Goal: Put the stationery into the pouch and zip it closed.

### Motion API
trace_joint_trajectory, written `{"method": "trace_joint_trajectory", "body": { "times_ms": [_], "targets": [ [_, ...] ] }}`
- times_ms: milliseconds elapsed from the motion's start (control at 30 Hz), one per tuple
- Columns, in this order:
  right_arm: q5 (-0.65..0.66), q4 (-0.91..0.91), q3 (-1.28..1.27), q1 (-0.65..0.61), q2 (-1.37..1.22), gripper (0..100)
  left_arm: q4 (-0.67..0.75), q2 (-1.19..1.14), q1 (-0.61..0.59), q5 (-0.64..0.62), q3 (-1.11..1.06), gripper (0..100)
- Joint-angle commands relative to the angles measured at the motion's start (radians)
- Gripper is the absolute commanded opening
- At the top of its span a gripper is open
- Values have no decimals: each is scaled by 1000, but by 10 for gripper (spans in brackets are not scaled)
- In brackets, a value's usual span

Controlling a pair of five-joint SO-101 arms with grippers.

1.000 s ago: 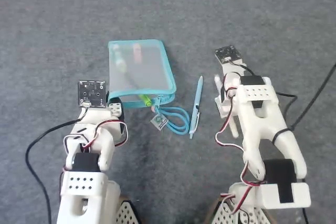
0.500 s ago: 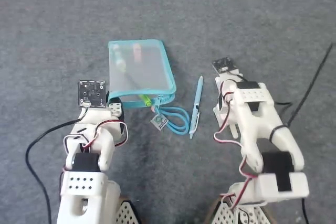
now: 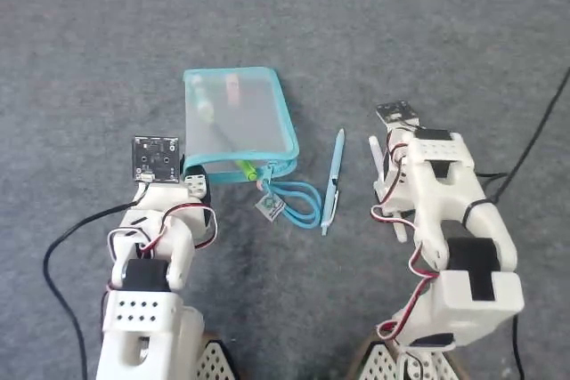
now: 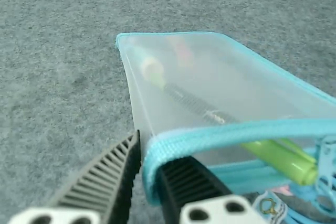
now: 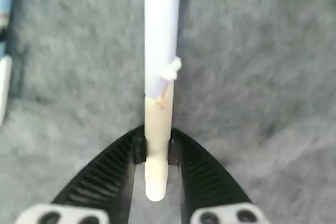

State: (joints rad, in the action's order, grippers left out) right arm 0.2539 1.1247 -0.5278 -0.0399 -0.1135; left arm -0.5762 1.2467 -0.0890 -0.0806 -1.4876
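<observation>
- My left gripper (image 4: 149, 156) is squeezing the near edge of the pouch (image 3: 239, 122), holding it up off the gray table (image 3: 89, 68).
- A green pen (image 4: 281, 158) is lying in the pouch's open mouth.
- A blue pen (image 3: 333, 180) is lying on the table just right of the pouch, not touching it.
- My right gripper (image 5: 156, 145) is pinching a white pen (image 5: 161, 40) near its end, just right of the blue pen.
</observation>
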Motion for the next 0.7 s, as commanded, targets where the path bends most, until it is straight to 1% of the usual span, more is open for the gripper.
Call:
{"method": "trace_joint_trajectory", "body": {
  "times_ms": [0,100,300,367,433,500,567,667],
  "targets": [
    [14,145,31,-2,222,8,21,5,3,6,30,12],
    [15,254,31,-61,409,8,21,5,3,6,30,12],
    [17,437,35,-265,751,8,21,5,2,6,28,12],
    [66,470,29,-312,834,8,21,5,2,6,28,12],
    [135,513,29,-355,909,8,21,5,2,6,28,12],
    [175,547,29,-404,972,8,23,5,3,6,27,12],
    [184,572,28,-464,1004,8,23,5,3,6,27,12],
    [190,611,28,-567,986,8,23,5,3,6,27,12]
  ]
}}
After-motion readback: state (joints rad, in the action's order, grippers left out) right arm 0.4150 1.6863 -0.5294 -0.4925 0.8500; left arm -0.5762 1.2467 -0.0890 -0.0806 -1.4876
